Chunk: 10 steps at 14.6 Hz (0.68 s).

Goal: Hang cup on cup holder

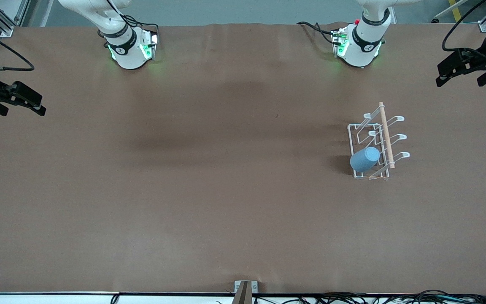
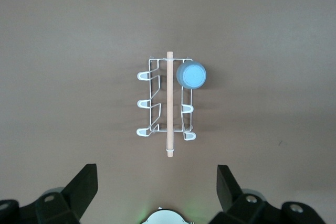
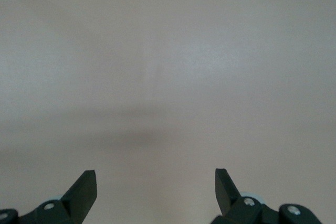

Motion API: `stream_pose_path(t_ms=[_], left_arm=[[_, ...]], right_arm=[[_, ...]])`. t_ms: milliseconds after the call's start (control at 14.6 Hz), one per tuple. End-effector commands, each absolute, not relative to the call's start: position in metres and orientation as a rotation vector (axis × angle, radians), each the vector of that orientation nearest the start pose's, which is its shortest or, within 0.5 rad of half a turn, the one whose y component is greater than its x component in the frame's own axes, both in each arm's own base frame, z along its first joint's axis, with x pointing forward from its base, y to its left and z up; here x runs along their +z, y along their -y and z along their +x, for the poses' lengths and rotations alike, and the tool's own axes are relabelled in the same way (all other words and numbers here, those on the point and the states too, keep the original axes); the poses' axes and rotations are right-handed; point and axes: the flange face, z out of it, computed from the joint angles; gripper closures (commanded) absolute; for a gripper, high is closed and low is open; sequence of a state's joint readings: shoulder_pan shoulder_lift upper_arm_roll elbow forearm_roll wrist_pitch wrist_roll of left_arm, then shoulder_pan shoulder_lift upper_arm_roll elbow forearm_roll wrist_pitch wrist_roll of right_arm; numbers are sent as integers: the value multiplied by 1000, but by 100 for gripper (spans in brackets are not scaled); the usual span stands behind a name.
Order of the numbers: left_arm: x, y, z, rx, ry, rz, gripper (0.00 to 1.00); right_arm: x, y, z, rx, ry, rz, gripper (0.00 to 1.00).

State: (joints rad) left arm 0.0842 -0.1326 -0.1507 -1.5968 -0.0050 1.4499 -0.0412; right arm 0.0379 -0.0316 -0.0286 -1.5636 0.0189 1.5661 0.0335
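One cup [image 1: 365,159] already hung on cup holder [image 1: 385,134], on prong nearest front camera, toward left arm's end. Left gripper [image 1: 458,69] and right gripper [image 1: 23,100] wait apart, fingers spread, empty. Task looks done; nothing left but staying clear.

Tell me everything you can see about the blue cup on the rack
The cup is a small light-blue tumbler with no handle, matte, plastic by its look and slightly tapered. It hangs tilted on a prong of the white wire cup holder, closed bottom up, at the rack's end nearest the front camera, beside the wooden top rod. Only the rack touches it. The rack stands toward the left arm's end of the table.
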Motion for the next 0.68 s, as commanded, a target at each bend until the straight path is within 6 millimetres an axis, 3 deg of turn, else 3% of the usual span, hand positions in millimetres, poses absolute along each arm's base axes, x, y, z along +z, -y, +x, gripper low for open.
stream_pose_path(t_ms=[0, 205, 614], left_arm=[[670, 44, 492, 3, -104, -3140, 0], [669, 45, 492, 5, -181, -3135, 0], [666, 43, 494, 12, -148, -3128, 0]], right_arm=[[646, -7, 539, -52, -38, -3117, 1], [646, -8, 539, -49, -35, -3117, 1], [646, -7, 539, -49, -37, -3117, 1]])
